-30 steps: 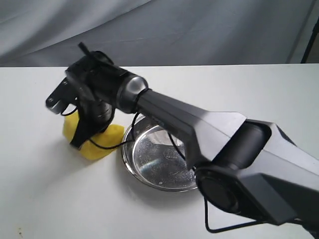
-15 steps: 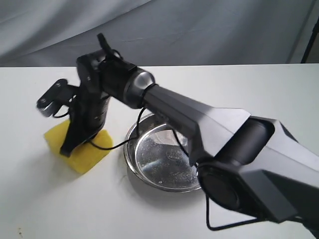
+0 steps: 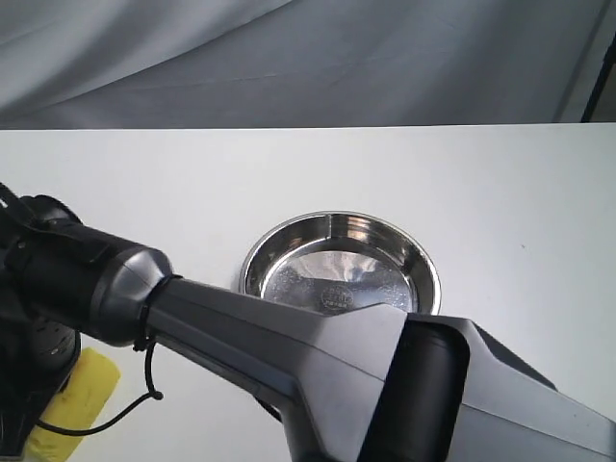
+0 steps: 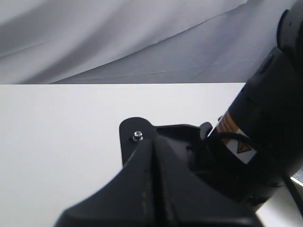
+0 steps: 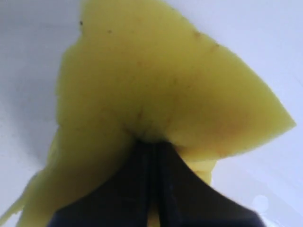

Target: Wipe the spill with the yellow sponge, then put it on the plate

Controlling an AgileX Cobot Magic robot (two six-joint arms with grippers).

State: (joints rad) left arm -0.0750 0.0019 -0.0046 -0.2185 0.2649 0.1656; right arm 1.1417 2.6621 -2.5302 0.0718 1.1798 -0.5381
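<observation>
The yellow sponge [image 3: 75, 402] lies at the near left corner of the white table, squeezed where my right gripper [image 5: 152, 144] is shut on it. In the right wrist view the sponge [image 5: 156, 80] fills the picture and bulges around the closed fingers. The steel plate [image 3: 332, 218] sits mid-table with nothing in it, to the right of the sponge. No spill shows in any view. My left gripper [image 4: 154, 142] is shut on nothing, its fingers pressed together, close to the right arm's wrist [image 4: 265, 123].
The right arm [image 3: 250, 337] reaches across the whole front of the table, from lower right to the far left, passing in front of the plate. A grey cloth backdrop [image 3: 308, 58] hangs behind the table's far edge.
The right gripper has dragged the sponge left and toward the near edge of the table. The arm has dropped low in the view, and the plate now shows except for its near side.
</observation>
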